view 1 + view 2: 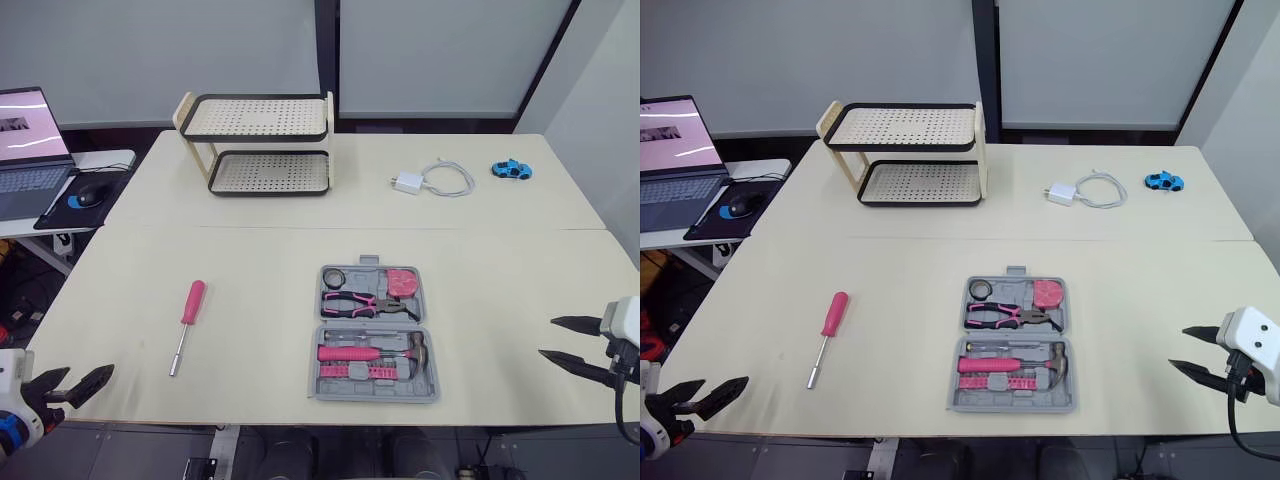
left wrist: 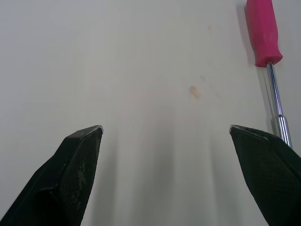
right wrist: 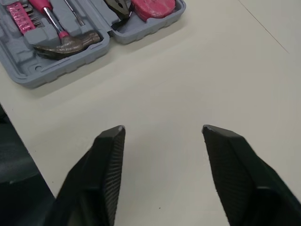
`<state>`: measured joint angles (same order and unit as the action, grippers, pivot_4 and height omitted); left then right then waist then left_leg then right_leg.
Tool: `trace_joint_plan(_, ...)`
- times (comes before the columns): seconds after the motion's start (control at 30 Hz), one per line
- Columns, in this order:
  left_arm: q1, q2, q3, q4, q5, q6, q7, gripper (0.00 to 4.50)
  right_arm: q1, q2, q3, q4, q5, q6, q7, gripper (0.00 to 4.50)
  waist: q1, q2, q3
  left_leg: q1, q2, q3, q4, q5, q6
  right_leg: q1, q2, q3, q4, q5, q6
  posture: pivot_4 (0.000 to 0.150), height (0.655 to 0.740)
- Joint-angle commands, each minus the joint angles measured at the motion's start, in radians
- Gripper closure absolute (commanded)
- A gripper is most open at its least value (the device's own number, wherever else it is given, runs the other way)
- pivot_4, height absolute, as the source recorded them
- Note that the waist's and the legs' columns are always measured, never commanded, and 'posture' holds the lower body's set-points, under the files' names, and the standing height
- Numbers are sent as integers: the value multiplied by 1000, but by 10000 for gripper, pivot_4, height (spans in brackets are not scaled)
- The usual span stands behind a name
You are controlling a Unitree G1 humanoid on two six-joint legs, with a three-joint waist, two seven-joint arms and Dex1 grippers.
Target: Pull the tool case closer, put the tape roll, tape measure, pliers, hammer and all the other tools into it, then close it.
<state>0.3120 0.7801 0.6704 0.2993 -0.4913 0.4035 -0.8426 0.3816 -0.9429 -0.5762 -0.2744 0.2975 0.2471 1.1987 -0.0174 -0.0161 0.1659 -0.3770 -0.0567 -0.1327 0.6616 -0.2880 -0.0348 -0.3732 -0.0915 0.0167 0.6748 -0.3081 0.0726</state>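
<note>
**A:** The left claw [image 2: 165, 128] is spread wide and empty at the near left edge of the bench [image 1: 250, 270]. The right claw [image 3: 163, 126] is only half open and empty, near the right edge.

**B:** Where's the tool case?

**A:** The tool case [image 1: 376, 396] lies open at the near middle. It holds the tape roll [image 1: 334, 277], pliers [image 1: 362, 302], tape measure [image 1: 403, 283] and hammer [image 1: 370, 352]. The screwdriver [image 1: 186, 325] lies well to its left.

**B:** How will the screwdriver handle?

**A:** Light and stiff, I'd guess, and round enough to roll. Grip the pink handle. The case looks like hard plastic, weighty with the hammer in it, so slide it by the rim.

**B:** Do the views differ?

**A:** The left wrist view shows the steel shaft close beside one finger. The head views show the screwdriver's gap to the case.
</note>
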Motion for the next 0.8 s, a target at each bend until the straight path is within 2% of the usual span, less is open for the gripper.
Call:
trace_joint_plan(0.03, 14, 27, 24, -13, 3, -33, -34, 0, -21, -31, -23, -2, 20, -18, 15, 2547, 0, 0, 0, 0, 0, 0, 0, 0, 0, 0, 0, 0, 0, 0, 0, 1500, 7400)
trace_joint_plan(0.07, 17, 28, 18, -17, 5, -36, -44, 0, -26, -34, -20, 0, 20, -21, 18, 303, 0, 0, 0, 0, 0, 0, 0, 0, 0, 0, 0, 0, 0, 0, 0, 1500, 7400)
trace_joint_plan(0.57, -1, 39, -16, -45, 26, -28, -100, 0, -91, -108, 4, -25, 64, -10, 100, 303, 0, 0, 0, 0, 1, 0, 0, 0, 0, 0, 0, 0, -1, 0, 0, 1500, 7400)
trace_joint_plan(0.8, 50, 42, -26, -189, -17, 53, -161, 0, -132, -152, 40, -92, 130, 62, 147, 303, 0, 0, 0, -1, 1, 0, 0, 0, 0, 0, 0, 0, -1, 0, 0, 1500, 7400)
